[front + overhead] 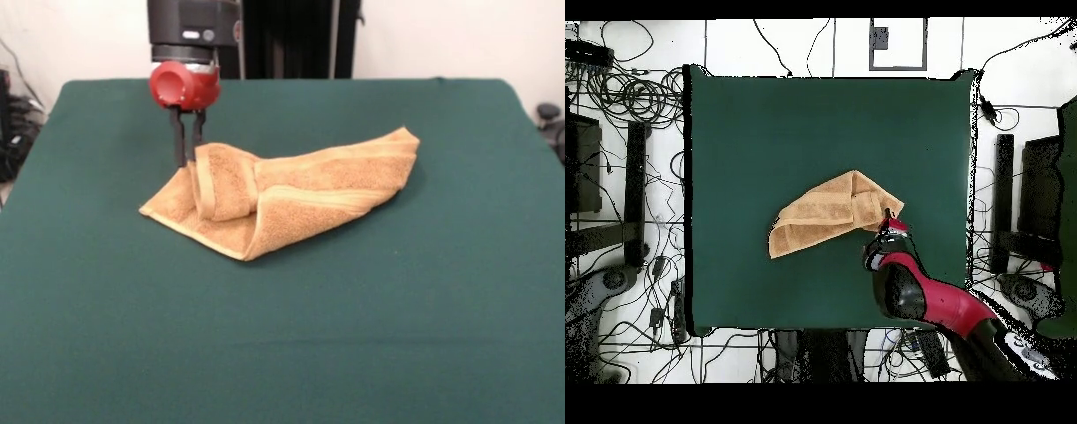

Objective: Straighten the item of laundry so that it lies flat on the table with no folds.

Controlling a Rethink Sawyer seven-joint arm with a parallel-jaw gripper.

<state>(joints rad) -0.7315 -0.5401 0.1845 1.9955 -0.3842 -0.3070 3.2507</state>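
The tan-orange towel [291,190] lies crumpled near the middle of the dark green table [353,336]. One corner points to the far right, and a flap is folded over on its left part. My gripper [188,159] comes down tilted at the towel's far left edge. Its fingers stand open at the raised edge there. In the overhead view the towel [827,213] lies near the table's [765,130] centre, with the gripper [887,222] at its right corner. The white label does not show.
The red and black arm [935,300] reaches in from the bottom right of the overhead view. Cables and equipment [625,150] lie on the floor around the table's edges.
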